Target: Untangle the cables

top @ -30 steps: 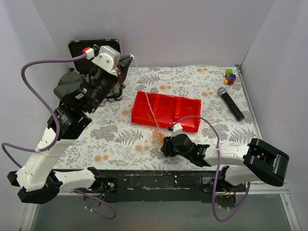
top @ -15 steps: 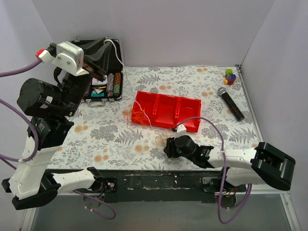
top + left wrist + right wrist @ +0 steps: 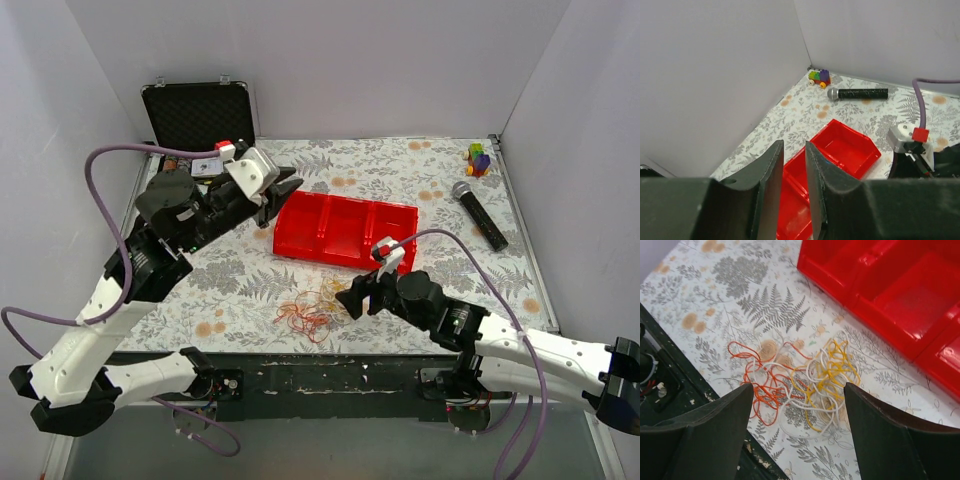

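The cables (image 3: 312, 309) lie in a loose clump of orange, red, yellow and white strands on the flowered table, in front of the red tray (image 3: 300, 246). In the right wrist view the clump (image 3: 805, 382) is spread out on the table, orange strands on the left and yellow on the right. My right gripper (image 3: 357, 297) (image 3: 799, 387) is wide open and empty just above it. My left gripper (image 3: 287, 188) (image 3: 794, 145) is up in the air by the tray's left end, jaws a narrow gap apart with nothing between them.
The red tray (image 3: 840, 145) (image 3: 880, 295) has three compartments. A black microphone (image 3: 480, 215) (image 3: 857, 93) and a small toy of coloured blocks (image 3: 479, 158) (image 3: 819, 77) lie at the back right. An open black case (image 3: 197, 115) stands at the back left. The table's near edge (image 3: 670, 385) is close to the clump.
My left arm has come down from high up and let go of the white strand. The cables have dropped into a clump on the table. My right gripper has opened and lifted.
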### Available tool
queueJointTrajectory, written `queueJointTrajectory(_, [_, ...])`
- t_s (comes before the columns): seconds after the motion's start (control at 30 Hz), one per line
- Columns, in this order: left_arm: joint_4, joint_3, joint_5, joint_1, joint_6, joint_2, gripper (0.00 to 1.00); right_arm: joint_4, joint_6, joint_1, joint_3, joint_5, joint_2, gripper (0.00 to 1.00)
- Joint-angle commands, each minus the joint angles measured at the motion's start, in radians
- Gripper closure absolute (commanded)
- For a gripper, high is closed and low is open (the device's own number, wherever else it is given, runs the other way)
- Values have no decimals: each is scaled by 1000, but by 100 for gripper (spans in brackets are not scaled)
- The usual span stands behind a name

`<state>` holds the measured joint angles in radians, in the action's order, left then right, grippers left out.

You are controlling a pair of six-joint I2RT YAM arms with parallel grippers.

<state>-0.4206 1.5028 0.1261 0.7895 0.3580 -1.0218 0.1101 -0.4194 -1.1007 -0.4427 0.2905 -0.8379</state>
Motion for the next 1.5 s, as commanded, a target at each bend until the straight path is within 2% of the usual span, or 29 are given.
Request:
queueJointTrajectory(0.0, [-12, -26, 35, 1, 15, 12, 77, 5, 85, -4, -94, -50, -3, 18])
queueJointTrajectory(0.07, [-47, -67, 59, 1, -7, 14, 73, 3, 90, -5, -119, -50, -36, 18])
queueJointTrajectory(0.17, [-151, -188, 115, 1, -85, 14, 53, -7, 84, -4, -134, -22, -78, 20])
queueJointTrajectory(0.23, [-197, -286, 145, 2, -132, 14, 45, -1, 74, -4, -123, -17, -95, 20])
queueJointTrajectory(0.37, [-149, -479, 156, 1, -136, 22, 38, 34, 45, -4, -85, -24, -98, 21])
queueJointTrajectory(0.53, [-57, -647, 75, -4, -113, -24, 29, 46, 33, -5, -53, -30, -96, 21])
queueJointTrajectory(0.7, [6, -711, 108, -119, -21, -64, 12, 49, 34, -4, -50, -31, -101, 22])
queueJointTrajectory(0.87, [-13, -716, 179, -280, 18, -124, 9, 54, 37, -4, -54, -36, -122, 22])
queueJointTrajectory(1.07, [-75, -766, 292, -291, -34, -182, 8, 57, 34, -4, -63, -37, -136, 22])
queueJointTrajectory(1.47, [-7, -819, 326, -361, -65, -251, 10, 37, 37, -5, -94, -34, -158, 22])
